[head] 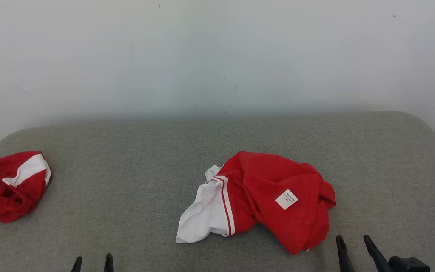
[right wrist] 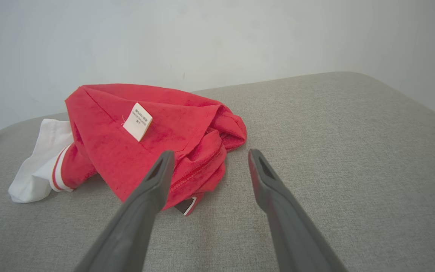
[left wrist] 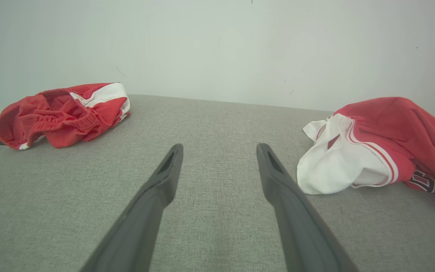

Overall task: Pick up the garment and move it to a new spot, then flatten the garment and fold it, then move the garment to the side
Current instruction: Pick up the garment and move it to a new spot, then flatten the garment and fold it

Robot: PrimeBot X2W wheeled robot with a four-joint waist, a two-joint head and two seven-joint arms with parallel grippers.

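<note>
**Two arms wait low, jaws wide, by a red and white garment**

Both arms sit low at the near edge of the gray counter (head: 127, 158). In the head view, the tips of the left fingers (head: 108, 262) poke up at 7 o'clock and point to 12 o'clock. The right fingers (head: 341, 252) show more at 5 o'clock. They lean a little toward 11 o'clock.

The red and white garment (head: 263, 189) lies in a crumpled heap near the middle of the counter. Its white part is on the 9 o'clock side and its red part is on the 3 o'clock side. A small white label (head: 286, 199) sits on the red cloth. It has tiny dark print that is too small to read. In the left wrist view, some dark letters or numbers (left wrist: 429, 185) peek out at the bottom of the red cloth. They are half hidden and cannot be read.

The left jaws are wide apart and hold nothing. Bare counter lies between them, and the garment is off at 3 o'clock in the left wrist view. The right jaws are wide apart too and hold nothing. They sit just beside the red corner of the garment, on its 4 o'clock side, with a small gap showing in the head view.

A second red and white garment (head: 10, 185) lies bunched up at the counter's 9 o'clock edge, well apart from the first. A pale wall (head: 217, 56) stands behind.
</note>
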